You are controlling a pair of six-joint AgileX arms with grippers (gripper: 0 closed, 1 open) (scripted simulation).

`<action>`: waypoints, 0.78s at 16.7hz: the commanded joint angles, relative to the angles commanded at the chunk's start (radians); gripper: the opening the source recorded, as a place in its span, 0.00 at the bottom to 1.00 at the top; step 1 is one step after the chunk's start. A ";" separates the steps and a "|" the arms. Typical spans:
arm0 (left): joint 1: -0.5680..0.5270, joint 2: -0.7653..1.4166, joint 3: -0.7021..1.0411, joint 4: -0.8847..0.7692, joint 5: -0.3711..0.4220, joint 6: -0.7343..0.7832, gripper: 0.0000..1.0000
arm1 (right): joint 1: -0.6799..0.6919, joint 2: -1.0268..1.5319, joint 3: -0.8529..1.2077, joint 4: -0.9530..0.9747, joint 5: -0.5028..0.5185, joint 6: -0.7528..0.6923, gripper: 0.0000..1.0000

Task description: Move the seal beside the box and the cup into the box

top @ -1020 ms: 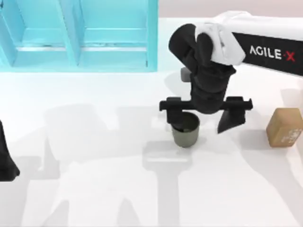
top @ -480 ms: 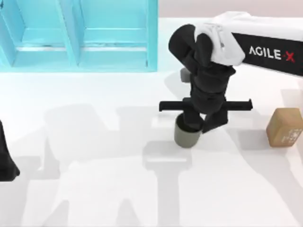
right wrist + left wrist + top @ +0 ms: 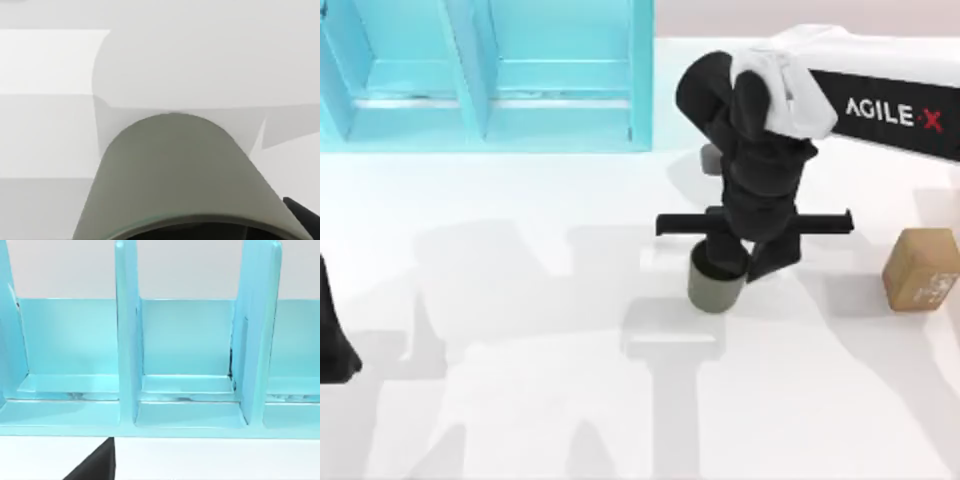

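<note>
The right gripper is clamped on the rim of the cup, one finger inside it and one outside, with the cup standing on the table right under it. The seal sits well off to its right. The box lies far to its upper left. The left gripper is parked at the table's left edge; whether its fingers are open cannot be told.

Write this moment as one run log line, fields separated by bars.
right gripper: shut on cup | seal: table right | box: top left | left gripper: parked left edge
</note>
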 joint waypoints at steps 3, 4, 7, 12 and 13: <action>0.000 0.000 0.000 0.000 0.000 0.000 1.00 | -0.026 -0.037 0.002 -0.041 -0.001 -0.040 0.00; 0.000 0.000 0.000 0.000 0.000 0.000 1.00 | -0.048 -0.064 0.004 -0.071 -0.001 -0.068 0.00; 0.000 0.000 0.000 0.000 0.000 0.000 1.00 | -0.139 -0.162 0.014 -0.180 -0.002 -0.151 0.00; 0.000 0.000 0.000 0.000 0.000 0.000 1.00 | -0.220 -0.247 0.021 -0.268 -0.002 -0.223 0.00; 0.000 0.000 0.000 0.000 0.000 0.000 1.00 | -0.220 -0.247 0.021 -0.268 -0.002 -0.223 0.00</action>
